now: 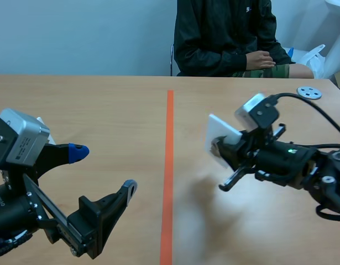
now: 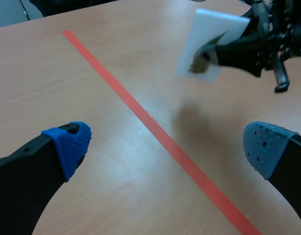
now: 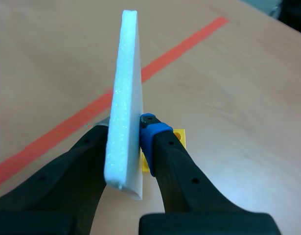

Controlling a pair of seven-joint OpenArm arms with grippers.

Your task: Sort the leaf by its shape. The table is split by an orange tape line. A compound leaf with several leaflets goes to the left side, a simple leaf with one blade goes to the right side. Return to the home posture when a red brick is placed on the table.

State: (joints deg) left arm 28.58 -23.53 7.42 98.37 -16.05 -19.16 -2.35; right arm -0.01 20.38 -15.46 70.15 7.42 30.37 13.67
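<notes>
Our right pincer point(image 3: 126, 134) clamps a white foam card point(image 3: 125, 73) between its fingers, raised above the surface point(image 1: 103, 99). Our left pincer point(image 2: 165, 144) stands wide, with the orange tape line point(image 2: 140, 117) beneath it.

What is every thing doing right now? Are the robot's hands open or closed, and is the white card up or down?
white foam card: pinched on edge, lifted above the table.
right gripper: shut on the card.
left gripper: open, holding nothing, off the table.
grey disc: lying flat on the table.
person: sitting at the far side.
</notes>
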